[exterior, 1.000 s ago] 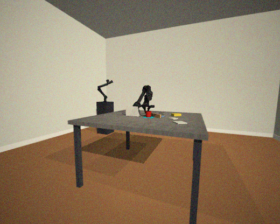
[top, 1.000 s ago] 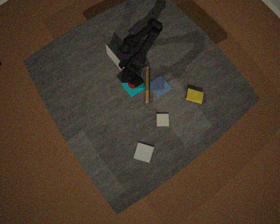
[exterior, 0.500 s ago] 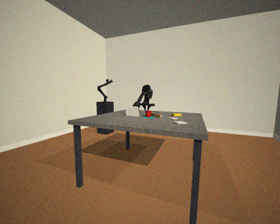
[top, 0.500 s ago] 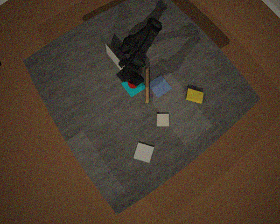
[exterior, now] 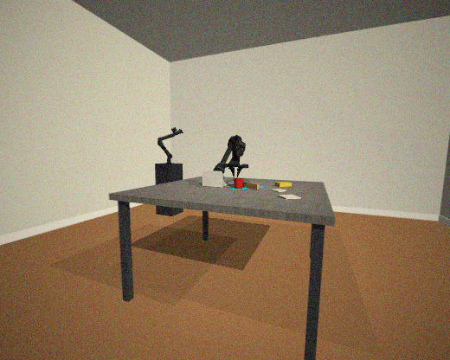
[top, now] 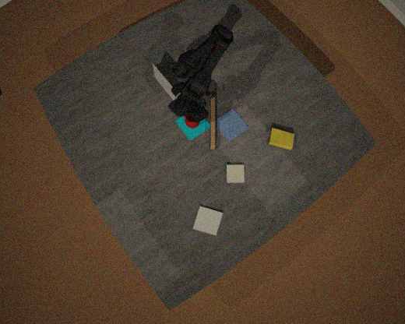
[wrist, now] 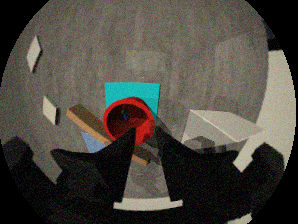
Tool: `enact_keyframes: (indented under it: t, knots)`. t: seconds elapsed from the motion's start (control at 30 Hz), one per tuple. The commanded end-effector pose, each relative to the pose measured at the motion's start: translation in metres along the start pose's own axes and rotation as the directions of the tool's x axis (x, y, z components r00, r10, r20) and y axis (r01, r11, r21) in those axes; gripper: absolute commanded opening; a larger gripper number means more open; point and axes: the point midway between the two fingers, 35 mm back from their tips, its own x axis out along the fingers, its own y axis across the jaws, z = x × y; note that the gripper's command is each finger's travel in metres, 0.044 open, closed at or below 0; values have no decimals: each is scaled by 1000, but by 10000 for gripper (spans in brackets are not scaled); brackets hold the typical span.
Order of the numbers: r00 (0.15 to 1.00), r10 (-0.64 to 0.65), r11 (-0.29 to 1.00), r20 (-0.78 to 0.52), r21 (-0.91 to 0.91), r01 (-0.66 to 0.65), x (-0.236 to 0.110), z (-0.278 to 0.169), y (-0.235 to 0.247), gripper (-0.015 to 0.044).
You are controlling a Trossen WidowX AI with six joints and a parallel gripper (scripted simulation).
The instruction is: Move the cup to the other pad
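Observation:
The red cup stands upright on the teal pad. The light blue pad lies to its right, beyond a thin wooden bar. My gripper hangs right over the cup's near rim with its fingers partly spread. The fingers do not clamp the cup wall. The inside of the cup is dark, but marbles show in it. No marbles lie on the table.
A white box stands beside the arm. A yellow block and two white tiles lie on the grey table. A second dark arm stands on a pedestal beyond the table.

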Motion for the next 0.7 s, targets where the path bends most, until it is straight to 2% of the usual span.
enact_keyframes:
  t: [0.0, 0.13, 0.53, 0.67]
  knots:
    - [1000, -1, 1000, 5, -7, 1, -5, 0, 0, 128]
    - [1000, -1, 1000, 5, -6, 1, -10, 0, 0, 128]
    - [1000, 0, 1000, 0, 1, 0, -11, 0, 0, 440]
    - [1000, 0, 1000, 1, 0, 0, -23, 0, 1, 440]
